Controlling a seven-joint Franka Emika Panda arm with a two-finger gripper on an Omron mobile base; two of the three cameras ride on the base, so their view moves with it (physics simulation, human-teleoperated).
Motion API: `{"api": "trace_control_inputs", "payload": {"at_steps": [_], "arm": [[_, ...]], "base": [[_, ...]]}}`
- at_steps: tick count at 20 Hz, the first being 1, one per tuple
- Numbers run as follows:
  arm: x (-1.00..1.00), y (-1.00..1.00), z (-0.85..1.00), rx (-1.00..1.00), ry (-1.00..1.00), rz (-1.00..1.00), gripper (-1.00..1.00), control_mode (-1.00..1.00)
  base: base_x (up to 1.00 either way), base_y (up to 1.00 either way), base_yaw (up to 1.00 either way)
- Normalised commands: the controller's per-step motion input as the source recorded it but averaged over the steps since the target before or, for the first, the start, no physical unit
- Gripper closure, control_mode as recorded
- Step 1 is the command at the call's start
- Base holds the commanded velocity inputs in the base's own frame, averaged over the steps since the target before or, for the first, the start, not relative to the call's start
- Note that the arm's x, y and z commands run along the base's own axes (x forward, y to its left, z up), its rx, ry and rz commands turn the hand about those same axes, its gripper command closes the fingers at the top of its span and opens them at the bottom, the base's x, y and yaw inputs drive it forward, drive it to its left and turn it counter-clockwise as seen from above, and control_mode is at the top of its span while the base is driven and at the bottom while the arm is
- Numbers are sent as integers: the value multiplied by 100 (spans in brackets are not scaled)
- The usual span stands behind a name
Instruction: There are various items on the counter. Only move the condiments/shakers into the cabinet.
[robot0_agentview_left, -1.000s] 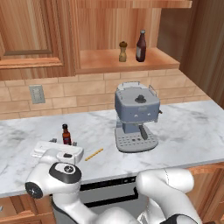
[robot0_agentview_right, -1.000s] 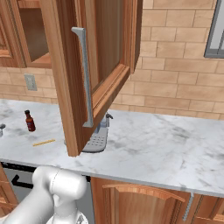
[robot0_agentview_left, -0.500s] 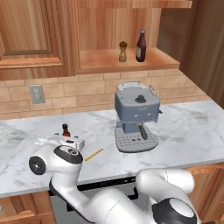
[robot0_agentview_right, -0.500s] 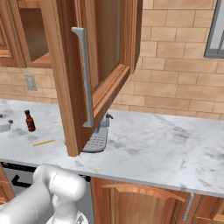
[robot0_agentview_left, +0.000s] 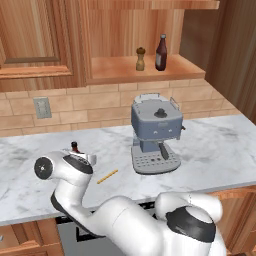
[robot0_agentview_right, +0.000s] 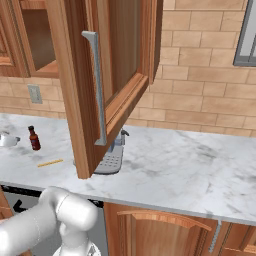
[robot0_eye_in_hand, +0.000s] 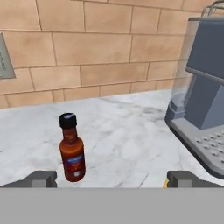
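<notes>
Two of three condiments are stowed: I see the brown bottle (robot0_agentview_left: 161, 52) and pepper shaker (robot0_agentview_left: 140, 58) standing in the cabinet (robot0_agentview_left: 145, 70). The sauce bottle (robot0_eye_in_hand: 71, 148) stands upright on the surface (robot0_agentview_left: 210, 145), left of centre ahead of my gripper (robot0_eye_in_hand: 112, 179); fingers fully open, gripping nothing. It remains to transfer.

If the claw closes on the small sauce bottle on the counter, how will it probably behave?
The sauce bottle stands upright, tall and narrow, so a sideways nudge could tip it. It looks rigid and glossy, perhaps slippery. Being small, it is probably light.
</notes>
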Motion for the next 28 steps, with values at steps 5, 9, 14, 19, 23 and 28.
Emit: {"api": "trace_control_inputs", "payload": {"at_steps": [5, 9, 14, 19, 23, 28], "arm": [[11, 0, -17, 0, 22, 0, -100, -100], [28, 0, 0, 0, 27, 0, -100, -100], [17, 0, 0, 0, 19, 0, -100, -100], [-1, 14, -15, 0, 4, 4, -100, -100], [-5, 29, -29, 0, 0, 5, -100, -100], [0, 2, -1, 0, 0, 3, -100, -100]], "base": [[0, 0, 0], [0, 0, 0], [0, 0, 0], [0, 0, 0], [0, 0, 0], [0, 0, 0]]}}
